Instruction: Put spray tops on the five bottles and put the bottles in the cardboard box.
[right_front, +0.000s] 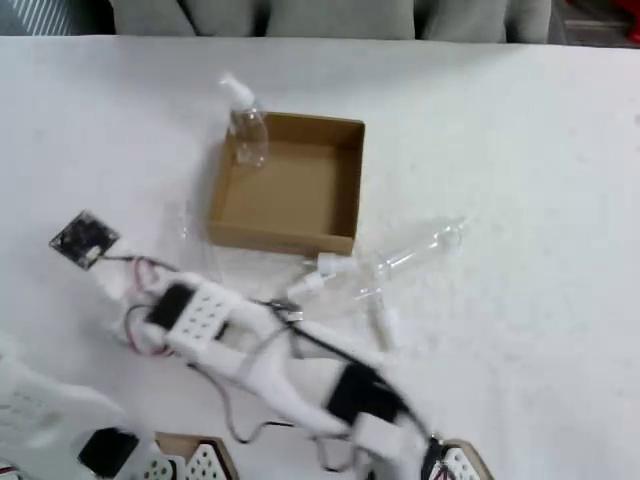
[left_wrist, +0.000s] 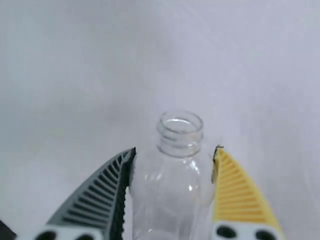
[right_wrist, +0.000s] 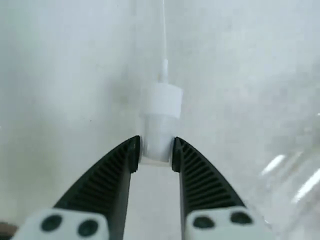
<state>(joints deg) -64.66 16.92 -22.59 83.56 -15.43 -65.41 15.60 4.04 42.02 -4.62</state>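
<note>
My left gripper (left_wrist: 174, 152) is shut on a clear bottle (left_wrist: 172, 195) whose open neck has no top. Its grey and yellow fingers press the bottle's shoulders over the white table. My right gripper (right_wrist: 156, 145) is shut on a white spray top (right_wrist: 160, 112), whose thin dip tube (right_wrist: 163, 30) points away from the fingers. The cardboard box (right_front: 345, 180) lies open at mid-table. One bottle with a spray top (right_front: 245, 130) stands at its far left corner. Clear bottles (right_front: 410, 255) and loose spray tops (right_front: 335, 265) lie right of the box's front corner.
An arm (right_front: 260, 360) stretches across the front of the table from lower right to left, ending at a small black board (right_front: 85, 240). Another arm (right_front: 40, 410) sits blurred at the lower left. A clear bottle (right_wrist: 300, 180) lies close beside the right gripper.
</note>
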